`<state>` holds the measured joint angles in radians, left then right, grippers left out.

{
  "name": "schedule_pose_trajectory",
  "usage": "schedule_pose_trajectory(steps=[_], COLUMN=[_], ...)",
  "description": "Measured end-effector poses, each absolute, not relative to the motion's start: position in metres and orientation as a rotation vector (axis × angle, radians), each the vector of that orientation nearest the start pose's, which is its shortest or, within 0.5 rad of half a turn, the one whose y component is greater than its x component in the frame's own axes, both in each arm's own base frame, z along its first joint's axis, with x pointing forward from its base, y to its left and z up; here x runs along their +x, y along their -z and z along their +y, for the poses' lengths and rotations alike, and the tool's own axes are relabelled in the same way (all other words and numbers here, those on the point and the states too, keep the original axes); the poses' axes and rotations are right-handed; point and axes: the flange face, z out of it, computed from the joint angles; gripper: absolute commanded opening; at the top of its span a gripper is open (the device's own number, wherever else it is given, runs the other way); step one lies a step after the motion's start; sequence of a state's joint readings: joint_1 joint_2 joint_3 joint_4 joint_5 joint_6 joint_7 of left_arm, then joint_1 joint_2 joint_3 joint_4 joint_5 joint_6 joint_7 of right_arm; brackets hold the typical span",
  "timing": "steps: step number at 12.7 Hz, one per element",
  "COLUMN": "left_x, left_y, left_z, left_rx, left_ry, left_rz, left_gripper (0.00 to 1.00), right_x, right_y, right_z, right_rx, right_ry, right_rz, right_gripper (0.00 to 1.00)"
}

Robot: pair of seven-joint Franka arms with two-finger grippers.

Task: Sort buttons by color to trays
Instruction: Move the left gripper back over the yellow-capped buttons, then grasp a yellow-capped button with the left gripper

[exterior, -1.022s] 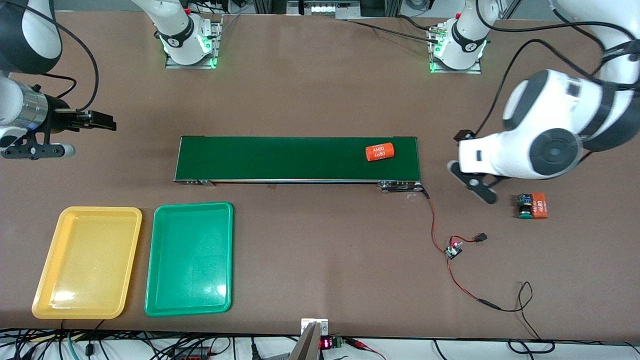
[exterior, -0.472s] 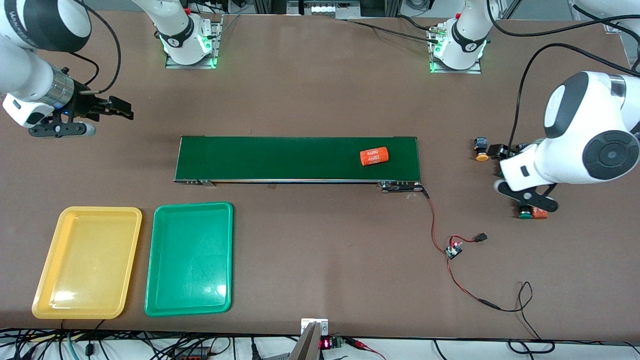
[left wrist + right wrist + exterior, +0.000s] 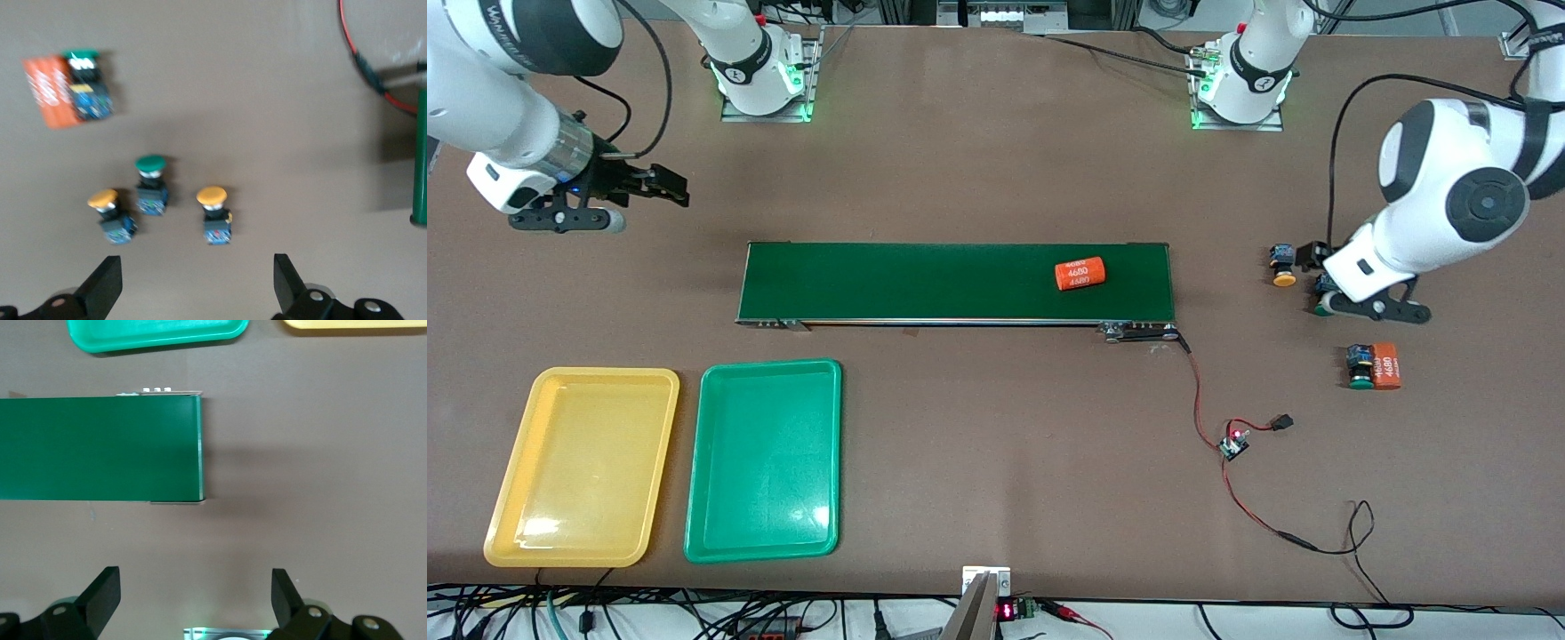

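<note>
Four buttons lie on the table past the conveyor's end, at the left arm's end. In the left wrist view a green-capped button and two orange-yellow ones form a cluster. The other green one touches an orange cylinder. My left gripper is open and empty, well above the cluster. In the front view one orange-yellow button and the green one by the cylinder show. My right gripper is open and empty over bare table. The yellow tray and green tray are empty.
A long dark-green conveyor belt carries an orange cylinder marked 4680. A small circuit board with red and black wires lies nearer the front camera than the belt's end. The belt's end shows in the right wrist view.
My left gripper has swung from beside the belt's end out to the button cluster. My right gripper has moved in toward the belt. The cylinder on the belt has shifted toward the right arm's end.
</note>
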<state>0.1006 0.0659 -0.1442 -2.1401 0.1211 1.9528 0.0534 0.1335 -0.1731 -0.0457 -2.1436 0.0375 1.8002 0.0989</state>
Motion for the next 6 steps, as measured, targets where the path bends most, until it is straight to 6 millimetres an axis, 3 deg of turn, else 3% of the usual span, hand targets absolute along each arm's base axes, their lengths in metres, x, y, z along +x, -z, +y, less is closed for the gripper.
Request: schedule_pose_trajectory(steps=[3,6], left_x=[0.483,0.473], left_y=[-0.304,-0.259], left_z=[0.003,0.005], left_rx=[-3.044,-3.047], left_ry=[-0.457,-0.530], left_rz=[0.162,0.156], left_gripper=[1.00,1.00], right_x=[0.475,0.474], right_y=[-0.464,-0.460], right_z=[0.085,0.109], right_rx=[-3.118,-3.123], right_ry=[-0.256,-0.229], right_rz=[0.064,0.013], right_gripper=[1.00,1.00])
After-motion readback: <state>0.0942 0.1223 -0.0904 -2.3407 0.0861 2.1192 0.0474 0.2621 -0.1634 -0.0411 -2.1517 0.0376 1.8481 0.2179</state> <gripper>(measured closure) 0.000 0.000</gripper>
